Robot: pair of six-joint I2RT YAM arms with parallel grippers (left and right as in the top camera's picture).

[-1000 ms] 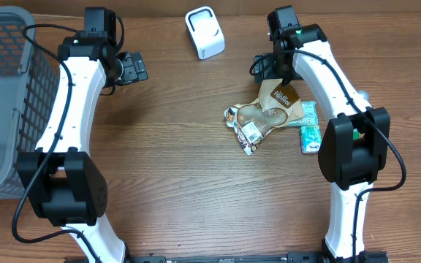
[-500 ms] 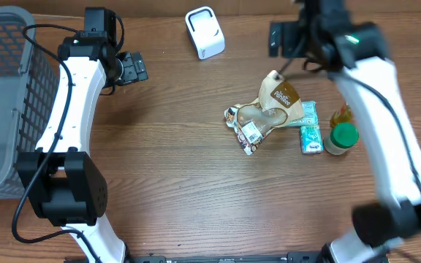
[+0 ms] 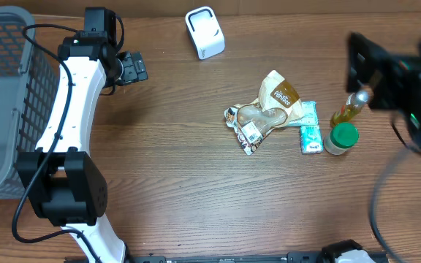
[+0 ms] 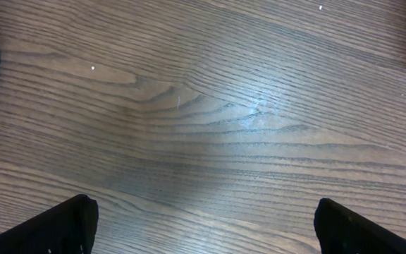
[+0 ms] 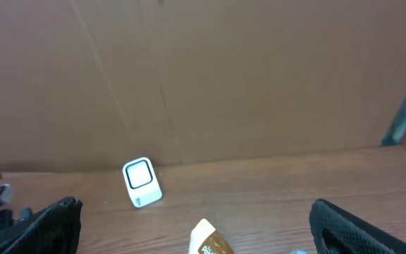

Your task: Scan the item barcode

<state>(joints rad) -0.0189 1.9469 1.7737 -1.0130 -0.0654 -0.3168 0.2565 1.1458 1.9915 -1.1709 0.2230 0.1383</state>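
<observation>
Left pincer (image 3: 135, 68) and right pincer (image 5: 192, 220) both stood apart, holding nothing. The scanner (image 3: 205, 32) sat near the far edge of the desk (image 3: 196, 193); the snack packets (image 3: 265, 115) lay mid-desk.

A broad stretch of bare table (image 3: 174, 183) is left open between the left arm (image 3: 68, 109) and the pile of packets (image 3: 267, 113), and the front edge can be crossed freely. The left side is closed off by the grey basket (image 3: 39, 80), and the back centre is taken by the white scanner (image 3: 205, 33). Approach to the pile from the right is hindered by the bottle (image 3: 347, 109) and green-lidded jar (image 3: 340, 137) just beside it, with the blurred right arm (image 3: 408, 80) over them.
</observation>
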